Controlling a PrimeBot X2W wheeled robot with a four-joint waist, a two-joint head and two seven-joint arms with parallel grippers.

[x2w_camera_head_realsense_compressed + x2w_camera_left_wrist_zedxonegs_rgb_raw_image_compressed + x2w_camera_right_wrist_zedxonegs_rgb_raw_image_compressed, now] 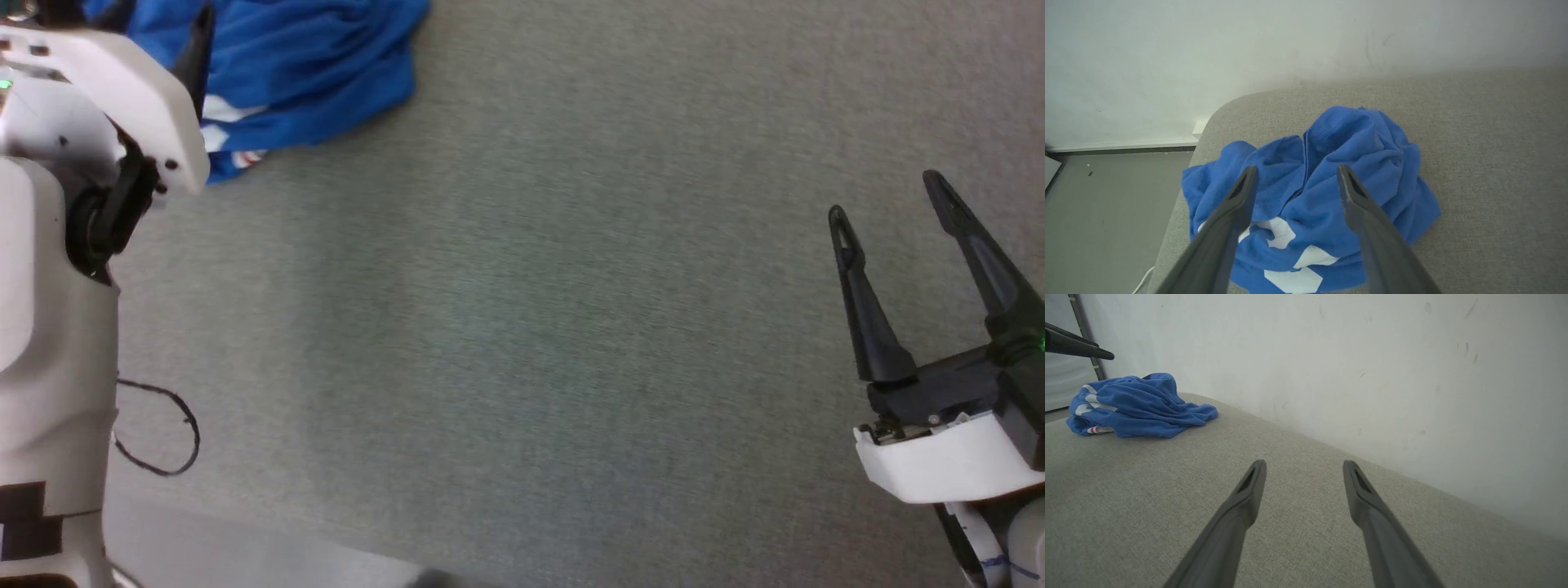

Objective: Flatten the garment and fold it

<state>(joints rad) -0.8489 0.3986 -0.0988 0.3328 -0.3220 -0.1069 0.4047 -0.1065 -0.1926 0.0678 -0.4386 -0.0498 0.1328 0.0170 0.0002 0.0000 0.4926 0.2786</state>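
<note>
The garment (1363, 155) lies crumpled in a blue heap at the far left of the grey padded surface (522, 327), near its rounded corner, with white print patches and a bit of red-and-white trim showing. The left gripper (1297, 169) hangs just above the heap, its 2 dark fingers spread wide and holding nothing. To the right is bare grey fabric. At the far right is the right gripper (884, 196), jaws apart and empty, well away from the garment.
</note>
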